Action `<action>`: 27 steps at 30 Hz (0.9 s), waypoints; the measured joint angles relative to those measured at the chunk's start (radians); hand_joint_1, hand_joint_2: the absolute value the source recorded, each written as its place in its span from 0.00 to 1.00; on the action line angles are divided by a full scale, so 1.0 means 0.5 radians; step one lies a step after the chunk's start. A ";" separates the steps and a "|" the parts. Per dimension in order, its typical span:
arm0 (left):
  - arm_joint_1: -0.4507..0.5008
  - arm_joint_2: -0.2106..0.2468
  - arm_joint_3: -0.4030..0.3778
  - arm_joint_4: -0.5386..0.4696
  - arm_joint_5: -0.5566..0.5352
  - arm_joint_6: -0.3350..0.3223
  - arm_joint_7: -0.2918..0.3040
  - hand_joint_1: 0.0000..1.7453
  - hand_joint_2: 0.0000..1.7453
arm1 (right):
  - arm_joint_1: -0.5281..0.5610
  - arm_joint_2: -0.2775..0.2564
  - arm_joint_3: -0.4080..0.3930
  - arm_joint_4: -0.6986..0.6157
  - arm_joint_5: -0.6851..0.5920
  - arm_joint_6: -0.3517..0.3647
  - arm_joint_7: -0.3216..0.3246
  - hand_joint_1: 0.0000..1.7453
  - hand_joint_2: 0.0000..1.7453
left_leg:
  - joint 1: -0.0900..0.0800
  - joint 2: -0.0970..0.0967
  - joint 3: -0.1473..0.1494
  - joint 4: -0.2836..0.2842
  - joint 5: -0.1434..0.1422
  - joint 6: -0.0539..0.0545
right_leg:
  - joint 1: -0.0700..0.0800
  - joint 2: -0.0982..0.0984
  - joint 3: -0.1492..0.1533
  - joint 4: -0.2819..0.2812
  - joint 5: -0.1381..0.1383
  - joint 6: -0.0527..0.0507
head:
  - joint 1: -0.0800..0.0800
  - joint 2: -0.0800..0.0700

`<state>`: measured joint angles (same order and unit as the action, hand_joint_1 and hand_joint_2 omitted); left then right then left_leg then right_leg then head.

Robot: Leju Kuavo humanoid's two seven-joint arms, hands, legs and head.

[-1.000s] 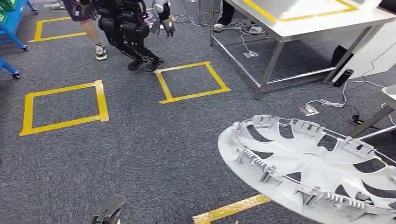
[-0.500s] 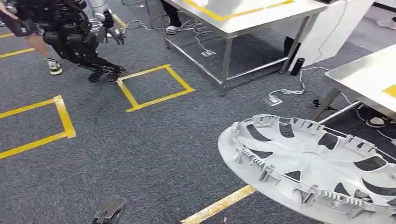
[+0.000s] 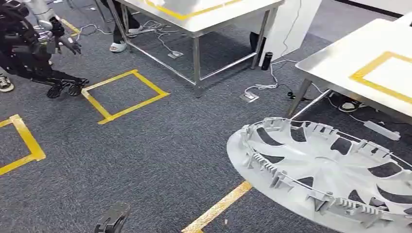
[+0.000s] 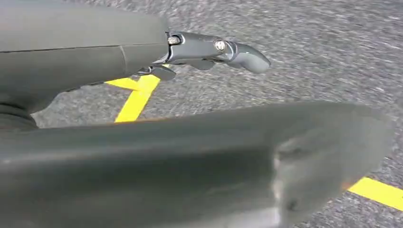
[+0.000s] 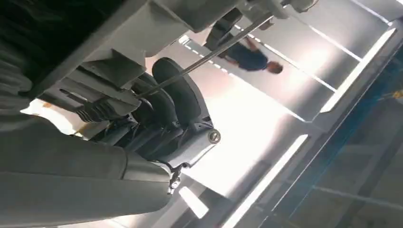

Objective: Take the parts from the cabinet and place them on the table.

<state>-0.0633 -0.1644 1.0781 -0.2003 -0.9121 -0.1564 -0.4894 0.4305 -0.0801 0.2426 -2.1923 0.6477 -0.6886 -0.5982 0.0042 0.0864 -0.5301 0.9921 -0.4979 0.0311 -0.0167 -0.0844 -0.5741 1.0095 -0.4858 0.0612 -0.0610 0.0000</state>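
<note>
The right hand (image 5: 161, 123) is curled under the rim of a big white wheel cover (image 3: 335, 177), gripping it from below; in the head view the cover fills the lower right, from about 3 to 5 o'clock, tilted with its ribbed underside up. The left hand (image 4: 209, 52) hangs low over the carpet with nothing in it and its fingers stretched out and apart, above yellow floor tape (image 4: 138, 95).

By my reading the part is already out of the cabinet and this is the carrying stage: the cover has yet to reach a table. The nearest table (image 3: 340, 68), marked with a yellow outline, stands at about 2 o'clock, just beyond the cover's far rim. The next move calls for closing on it and lifting the cover above its near edge before setting it flat inside the outline.

A second table (image 3: 204, 24) sits at 12 o'clock, with cables and a floor socket (image 3: 250, 95) between the two. Another robot (image 3: 34, 48) stands at 10 o'clock, well apart. Open carpet lies from 6 to 9 o'clock, giving room to step; the table legs and cables are the things to skirt.
</note>
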 joint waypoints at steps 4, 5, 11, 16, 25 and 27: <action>-0.006 0.002 0.000 0.000 0.000 0.001 -0.001 0.00 0.00 | -0.002 0.000 0.001 0.002 0.001 0.000 0.000 1.00 1.00 | -0.014 0.074 0.013 0.011 -0.010 -0.028 | 0.020 0.084 0.006 -0.002 0.002 -0.062 | -0.002 0.000; -0.011 0.002 0.000 0.000 0.000 0.001 -0.001 0.00 0.00 | -0.002 0.000 0.001 0.002 0.000 0.000 0.000 1.00 1.00 | -0.011 0.092 0.015 0.014 -0.027 -0.045 | 0.010 0.112 0.015 -0.012 0.011 -0.082 | -0.003 0.000; -0.001 0.000 0.000 0.001 0.001 0.001 -0.004 0.00 0.00 | -0.006 0.000 0.001 0.002 -0.013 0.000 -0.001 1.00 1.00 | 0.004 -0.153 -0.288 0.678 -0.313 -0.056 | 0.013 0.253 0.007 -0.011 0.022 -0.114 | -0.018 0.000; -0.003 0.012 0.000 0.001 0.002 0.002 -0.004 0.00 0.00 | -0.006 0.000 0.000 0.002 -0.020 0.000 0.001 1.00 1.00 | 0.000 -0.373 -0.038 0.069 0.012 0.027 | 0.026 0.390 0.004 -0.002 0.026 -0.103 | -0.012 0.000; -0.011 -0.001 0.001 0.001 0.005 0.000 -0.003 0.00 0.00 | -0.018 -0.012 0.002 0.002 -0.032 0.000 0.006 1.00 1.00 | 0.001 -0.140 -0.014 -0.027 0.040 0.034 | 0.006 0.187 -0.293 0.509 -0.224 -0.017 | 0.007 0.000; -0.008 -0.002 0.002 0.001 0.005 -0.002 -0.004 0.00 0.00 | -0.017 -0.017 0.002 0.008 -0.032 0.000 0.007 1.00 1.00 | 0.002 -0.075 -0.013 -0.025 0.033 0.029 | 0.000 0.172 -0.303 0.536 -0.187 -0.005 | 0.008 0.000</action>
<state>-0.0675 -0.1656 1.0788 -0.1999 -0.9094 -0.1576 -0.4913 0.4222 -0.0885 0.2438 -2.1885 0.6317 -0.6886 -0.5947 0.0052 0.0490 -0.5365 0.9796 -0.4814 0.0458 -0.0167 0.0014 -0.7256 1.2777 -0.5795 0.0587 -0.0568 0.0000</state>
